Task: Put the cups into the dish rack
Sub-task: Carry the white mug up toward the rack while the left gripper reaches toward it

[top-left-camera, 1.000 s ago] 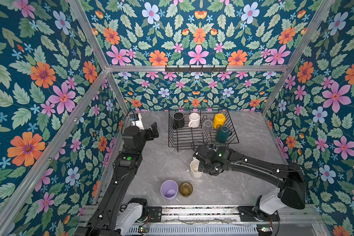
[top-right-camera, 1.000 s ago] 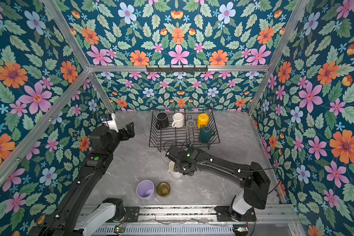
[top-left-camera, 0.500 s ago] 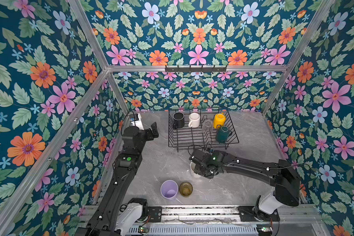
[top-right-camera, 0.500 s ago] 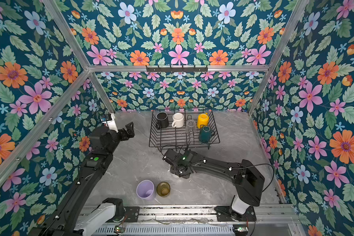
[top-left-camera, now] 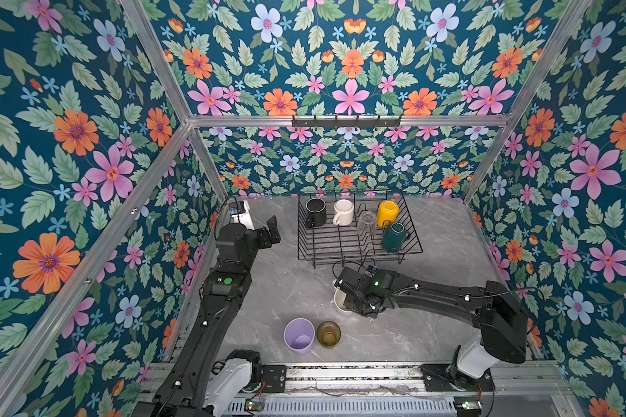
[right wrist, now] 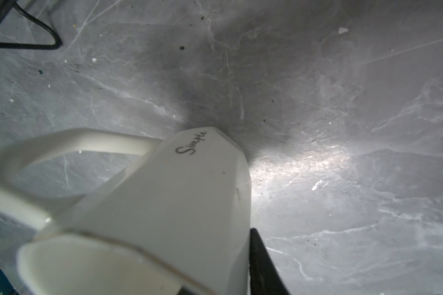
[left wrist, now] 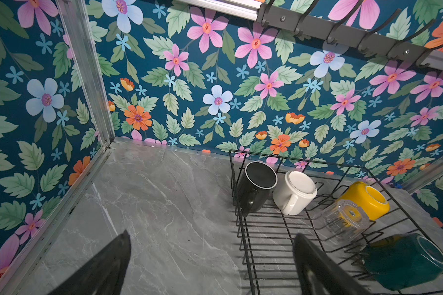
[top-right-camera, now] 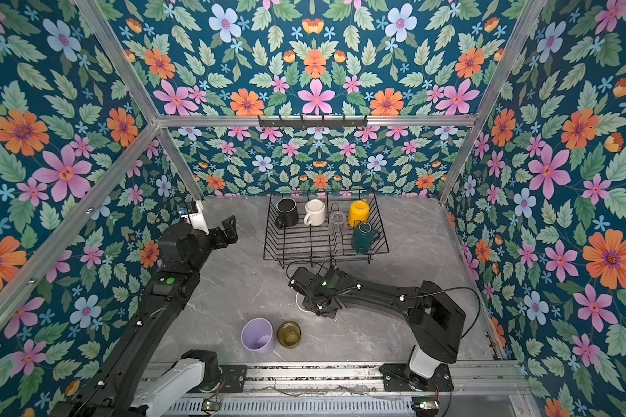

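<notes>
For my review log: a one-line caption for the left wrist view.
Open left hand near the dish rack, which holds the black mug, white mug, yellow mug, green mug and clear glass.

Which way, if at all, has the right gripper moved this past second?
Yes. The right gripper has shifted slightly away from the dish rack, toward the near edge, down over the pale mug.
</notes>
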